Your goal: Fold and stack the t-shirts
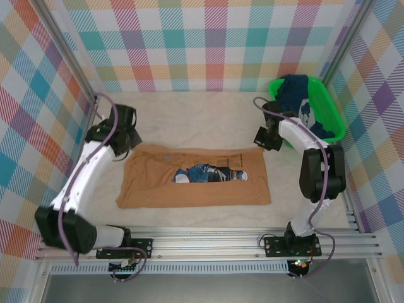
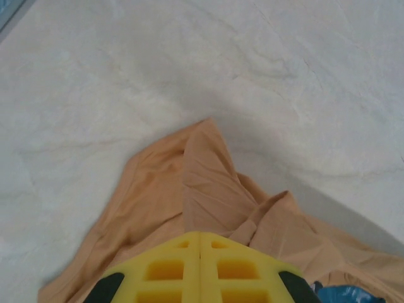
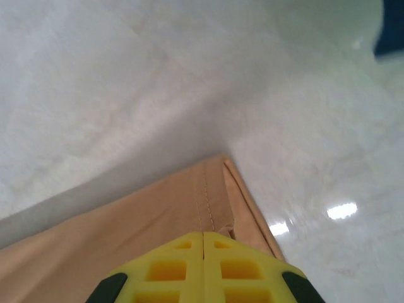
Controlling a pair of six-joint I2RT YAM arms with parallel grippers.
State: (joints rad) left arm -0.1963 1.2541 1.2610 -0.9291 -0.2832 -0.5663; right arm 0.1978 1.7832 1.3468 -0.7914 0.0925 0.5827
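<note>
Cloth is light, limp and prone to sag. We find the tan-orange t-shirt flat on the bench between the arms. Left claw and right claw are clenched, apparently pinching its far corners; the hems give the firmest hold.

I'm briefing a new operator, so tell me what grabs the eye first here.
The tan-orange t-shirt spread across the middle of the table, its blue-and-white cartoon print facing up, stands out first. The left end effector and the right end effector are each shut on a far corner of it. A bright green basket at the far right holds a navy t-shirt.
</note>
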